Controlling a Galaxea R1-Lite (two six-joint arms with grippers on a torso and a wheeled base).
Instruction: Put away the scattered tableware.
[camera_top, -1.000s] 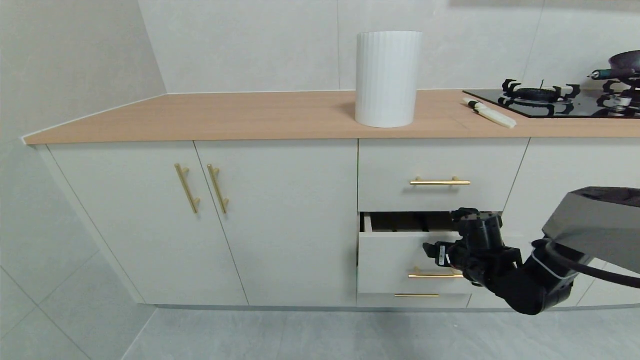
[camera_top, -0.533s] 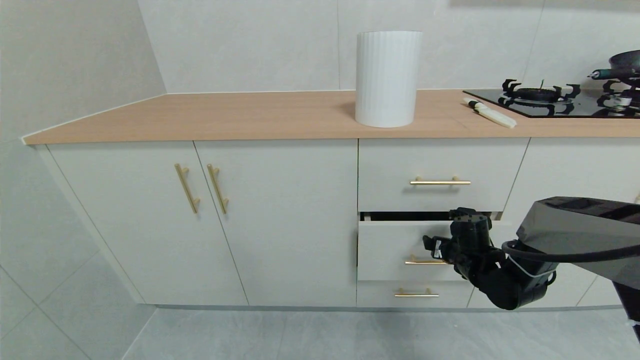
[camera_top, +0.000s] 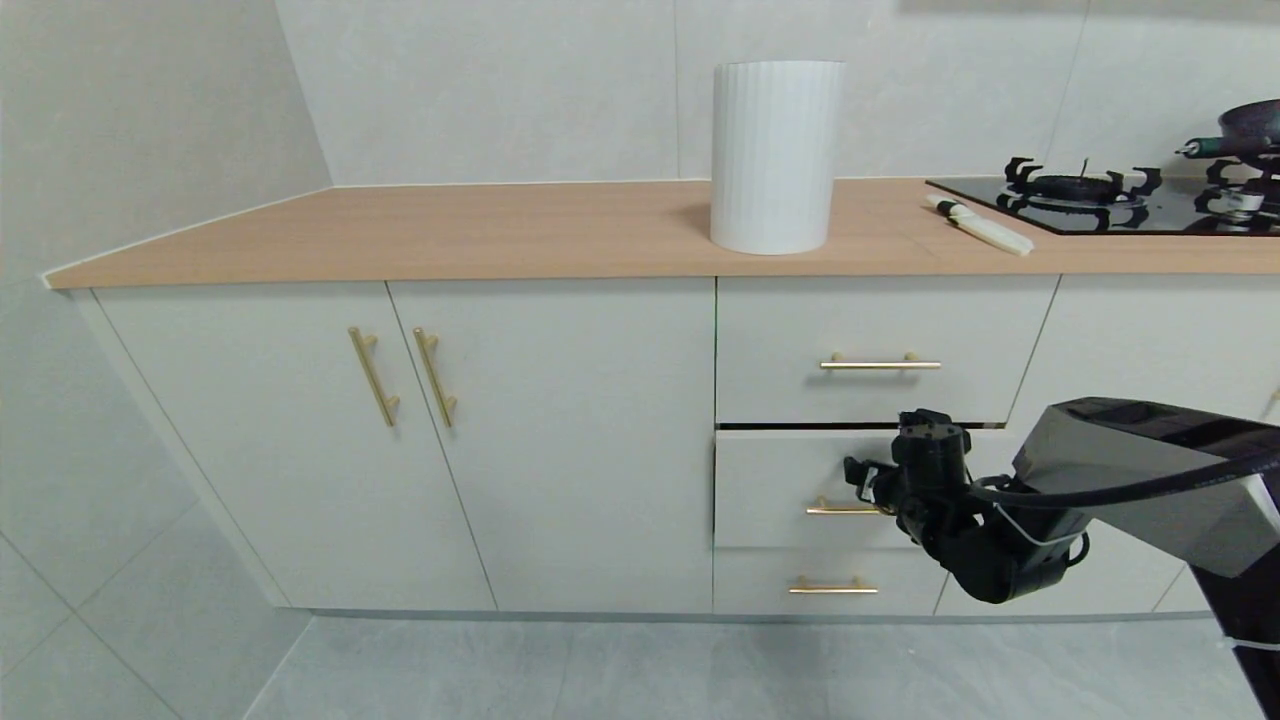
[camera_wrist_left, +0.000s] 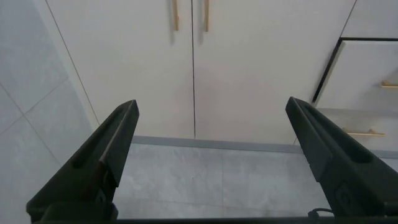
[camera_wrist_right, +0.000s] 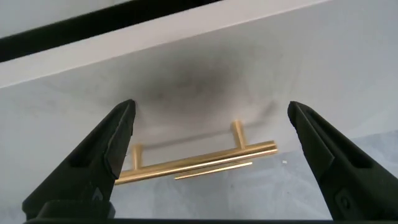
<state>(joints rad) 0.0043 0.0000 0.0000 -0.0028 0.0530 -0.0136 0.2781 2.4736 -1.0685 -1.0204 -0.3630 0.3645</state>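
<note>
Left gripper (camera_wrist_left: 210, 106) hangs low over the grey floor (camera_wrist_left: 205, 183), facing the two cabinet doors (camera_top: 400, 440); jaws wide, holding nothing. Wooden table (camera_top: 450, 230) runs along the top of the cabinets. White ribbed canister (camera_top: 772, 155) stands upright on it, around the middle, above the drawer stack.

Three drawers under the canister. Top drawer (camera_top: 860, 325) is shut. Middle drawer (camera_top: 770, 480) is nearly shut, with a thin dark gap along its top edge. Bottom drawer (camera_top: 750, 580) is shut.

Right gripper (camera_top: 868, 482) sits right at the front of the middle drawer, by its gold handle (camera_top: 835, 510). In the right wrist view the jaws are wide, one on each side of the handle (camera_wrist_right: 199, 160), not closed on it (cannot tell if anything touches the drawer front).

Task's thing: a pale utensil (camera_top: 980, 225) lies flat on the table, right of the canister and just beside the near left corner of the black hob (camera_top: 1100, 212). Dark pan (camera_top: 1255, 118) sits on the far right burner.
</note>
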